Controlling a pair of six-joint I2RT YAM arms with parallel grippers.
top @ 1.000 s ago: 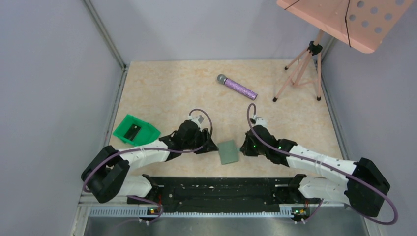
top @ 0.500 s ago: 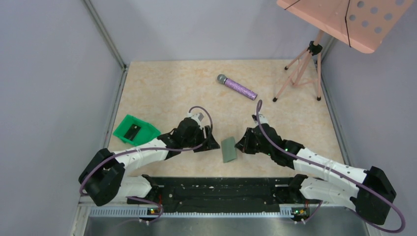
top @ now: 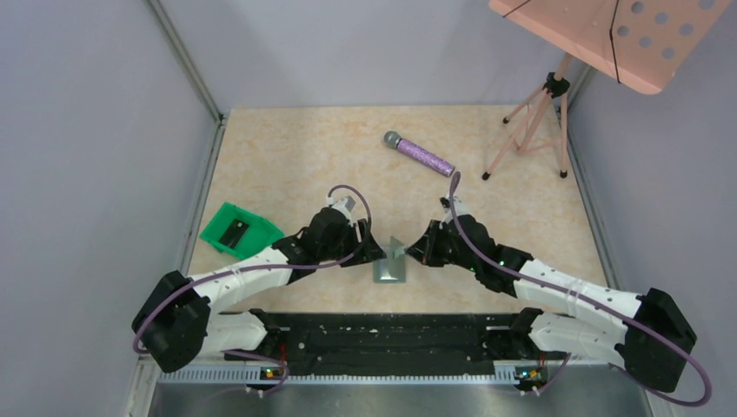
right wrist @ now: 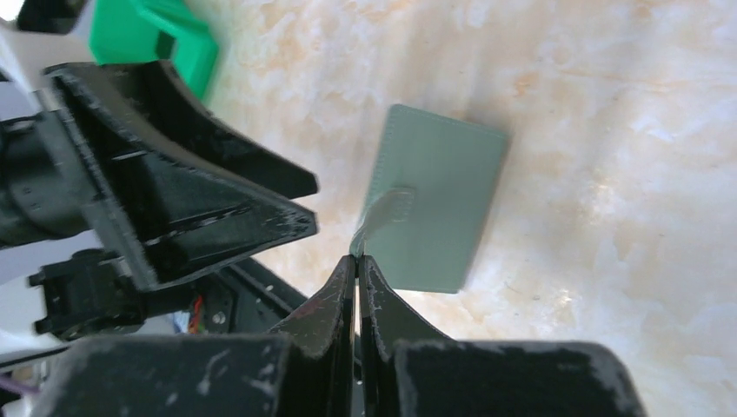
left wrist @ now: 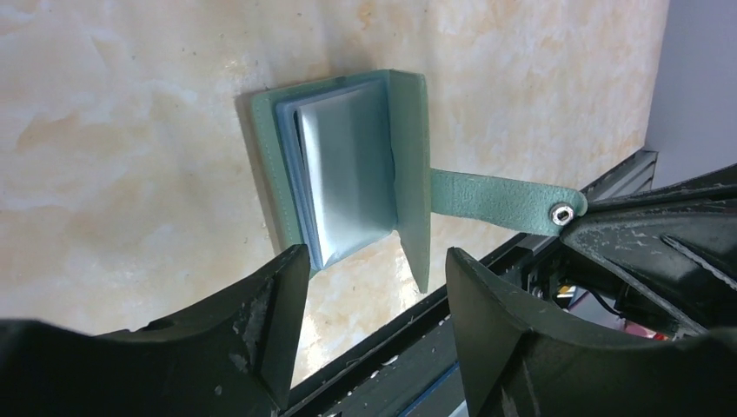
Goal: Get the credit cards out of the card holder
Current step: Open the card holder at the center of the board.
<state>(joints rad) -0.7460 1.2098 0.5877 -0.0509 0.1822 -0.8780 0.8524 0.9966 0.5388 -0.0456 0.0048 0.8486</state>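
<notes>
The grey-green card holder [top: 388,269] lies on the table between my two arms, its cover lifted off the pale blue-grey sleeves [left wrist: 348,165]. My right gripper [right wrist: 356,259] is shut on the end of the holder's strap [left wrist: 495,198] and holds the cover up. My left gripper [left wrist: 374,287] stands open at the holder's near edge, with the sleeves and lifted cover in view between its fingers. No dark card shows in the sleeves from here. One small dark credit card [top: 235,231] lies in the green tray [top: 252,234] at the left.
A purple microphone [top: 420,153] lies at the back of the table. A pink music stand [top: 530,122] rises at the back right. The black base rail [top: 382,334] runs along the near edge, close to the holder.
My right gripper has pulled the strap up and to the left, raising the holder's cover. The holder has shifted left. My left gripper has opened wider and risen slightly.
</notes>
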